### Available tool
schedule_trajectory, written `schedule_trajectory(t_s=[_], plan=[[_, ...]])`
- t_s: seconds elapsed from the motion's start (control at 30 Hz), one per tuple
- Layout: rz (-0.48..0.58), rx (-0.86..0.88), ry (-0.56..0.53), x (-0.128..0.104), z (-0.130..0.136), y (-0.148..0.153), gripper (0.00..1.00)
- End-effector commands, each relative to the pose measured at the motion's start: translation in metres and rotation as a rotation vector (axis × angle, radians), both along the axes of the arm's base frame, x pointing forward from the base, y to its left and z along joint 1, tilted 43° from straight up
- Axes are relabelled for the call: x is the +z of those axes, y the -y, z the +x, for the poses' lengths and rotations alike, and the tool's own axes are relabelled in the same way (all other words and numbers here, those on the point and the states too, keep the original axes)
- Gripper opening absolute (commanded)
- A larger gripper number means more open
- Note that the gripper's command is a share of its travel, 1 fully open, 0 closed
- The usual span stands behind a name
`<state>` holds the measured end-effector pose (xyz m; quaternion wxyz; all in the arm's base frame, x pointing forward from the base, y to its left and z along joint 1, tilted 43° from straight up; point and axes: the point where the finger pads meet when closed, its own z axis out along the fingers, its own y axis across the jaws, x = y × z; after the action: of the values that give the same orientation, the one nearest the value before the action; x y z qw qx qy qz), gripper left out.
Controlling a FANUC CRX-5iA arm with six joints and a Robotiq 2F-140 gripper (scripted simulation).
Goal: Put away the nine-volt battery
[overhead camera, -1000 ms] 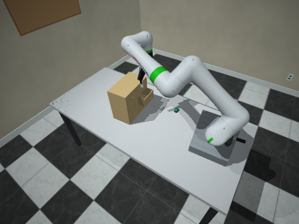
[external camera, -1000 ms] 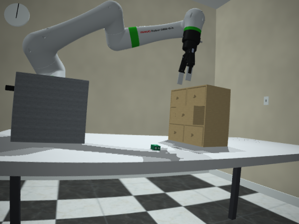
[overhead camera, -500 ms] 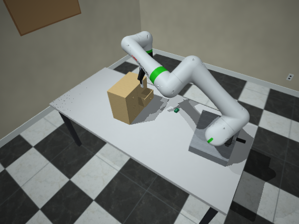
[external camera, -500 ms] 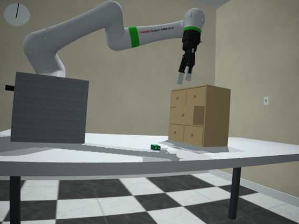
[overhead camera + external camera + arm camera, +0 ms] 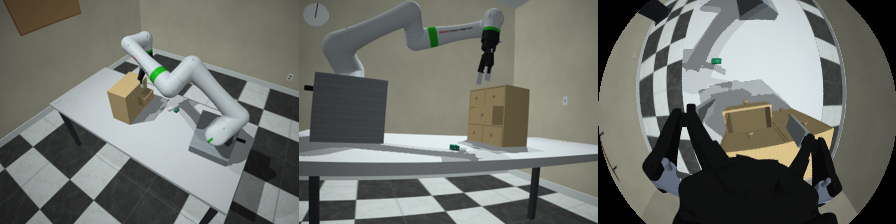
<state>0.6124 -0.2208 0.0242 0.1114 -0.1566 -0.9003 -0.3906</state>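
Gripper (image 5: 483,79) fingers spread wide with nothing between them, it hangs pointing down just above the front top edge of the chest, clear of the wood.

Largest in the room is the white desk (image 5: 147,147), standing on dark legs over a black-and-white checkered floor (image 5: 79,189). The white arm (image 5: 205,79) with green bands reaches across it from a grey block (image 5: 349,110) at one end.

Toward the other end stands the wooden chest (image 5: 123,101), upright on the desk. Its front shows small drawers in rows, each with a little knob. One middle drawer (image 5: 146,95) is pulled partway out, and the wrist view looks down into it (image 5: 750,123); what lies inside is too small to make out.

Smallest is the green battery (image 5: 454,147), lying on the desk in front of the chest, well apart from it and between the chest and the grey block. It also shows in the top view (image 5: 176,110) and, tiny, in the wrist view (image 5: 717,60).
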Motion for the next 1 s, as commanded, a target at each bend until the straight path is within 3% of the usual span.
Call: schedule_trajectory(t_s=[0.0, 0.8, 0.97], plan=[[0.0, 0.0, 0.0, 0.0, 0.0, 0.0, 1.0], [-0.002, 0.005, 0.01, 0.002, -0.003, 0.002, 1.0], [-0.013, 0.033, 0.062, 0.014, -0.019, 0.013, 1.0]])
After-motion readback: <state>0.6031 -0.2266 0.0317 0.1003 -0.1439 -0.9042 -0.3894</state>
